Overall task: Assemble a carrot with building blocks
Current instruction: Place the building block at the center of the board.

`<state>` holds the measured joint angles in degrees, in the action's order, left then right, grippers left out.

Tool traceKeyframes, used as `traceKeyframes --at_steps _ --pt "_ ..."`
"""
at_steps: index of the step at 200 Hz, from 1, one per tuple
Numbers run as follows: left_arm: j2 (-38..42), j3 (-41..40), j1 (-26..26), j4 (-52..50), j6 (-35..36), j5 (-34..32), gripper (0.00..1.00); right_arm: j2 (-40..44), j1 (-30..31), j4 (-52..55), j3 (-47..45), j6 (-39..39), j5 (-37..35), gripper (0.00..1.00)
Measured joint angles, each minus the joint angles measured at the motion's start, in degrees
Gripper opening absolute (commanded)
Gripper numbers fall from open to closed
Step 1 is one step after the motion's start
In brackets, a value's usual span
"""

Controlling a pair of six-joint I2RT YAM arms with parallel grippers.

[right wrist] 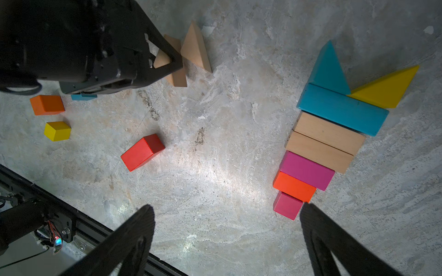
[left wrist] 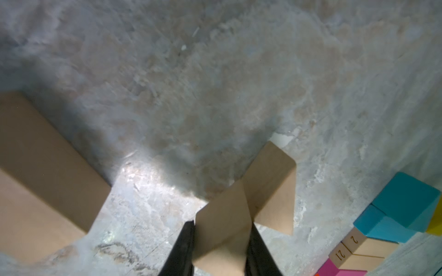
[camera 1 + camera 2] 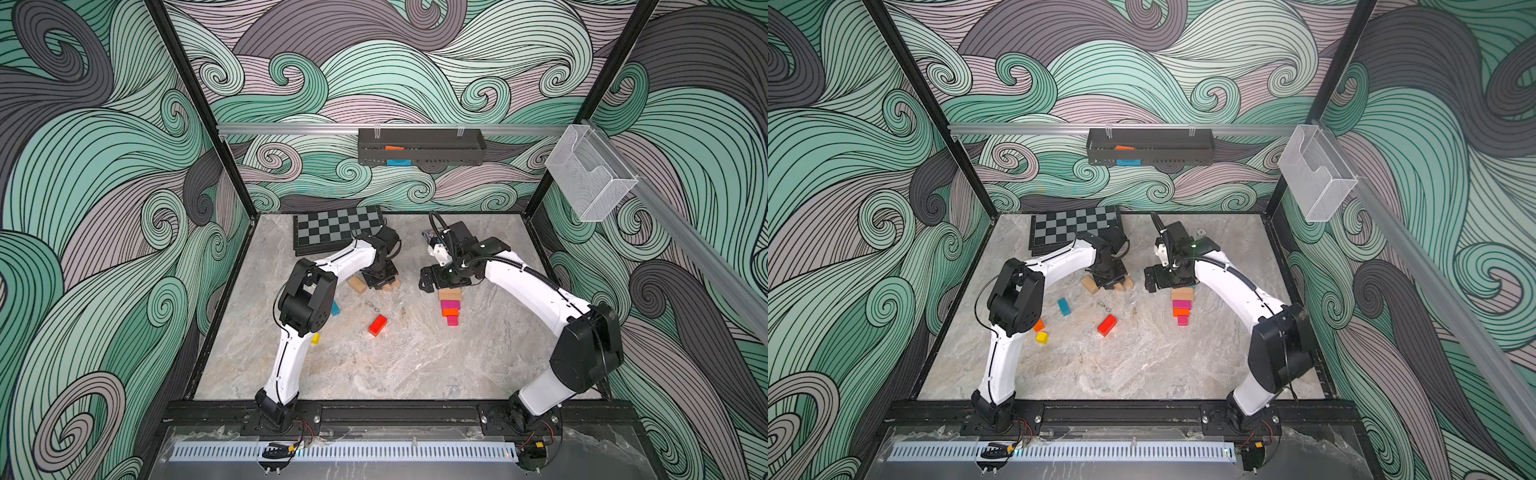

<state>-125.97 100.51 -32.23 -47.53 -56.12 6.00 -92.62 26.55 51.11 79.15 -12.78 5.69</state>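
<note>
Tan wooden wedge [image 2: 224, 210] sits clamped in your left gripper [image 2: 221, 229], probably as a leaf for the carrot [image 1: 318, 153]; your right gripper [image 1: 224, 208] hangs open near it, empty.

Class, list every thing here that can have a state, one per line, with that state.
left gripper, shut on the tan wedge.
right gripper, open and empty.
tan wedge, held between the left jaws.
carrot row, blocks laid flat, edge to edge.
red block, lying loose, apart from the row.
chequered board, lying flat at the back.
</note>
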Motion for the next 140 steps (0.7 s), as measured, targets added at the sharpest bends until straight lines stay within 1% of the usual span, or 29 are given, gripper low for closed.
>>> traceKeyframes --at_steps 12,31,46,140 --pt "-0.37 0.11 -0.07 -0.04 -0.04 0.15 0.24 0.00 0.00 -0.02 0.00 0.00 0.00 0.95" --pt "-0.81 0.20 -0.11 -0.04 -0.07 0.26 0.32 0.00 -0.02 -0.13 0.00 0.00 0.00 0.95" --pt "-0.90 0.20 -0.11 -0.02 -0.11 0.26 0.34 0.00 0.00 -0.33 0.00 0.00 0.00 0.95" --pt "-0.55 -0.24 -0.11 2.14 -0.57 0.68 0.55 0.00 0.00 -0.39 0.00 0.02 0.09 0.96"
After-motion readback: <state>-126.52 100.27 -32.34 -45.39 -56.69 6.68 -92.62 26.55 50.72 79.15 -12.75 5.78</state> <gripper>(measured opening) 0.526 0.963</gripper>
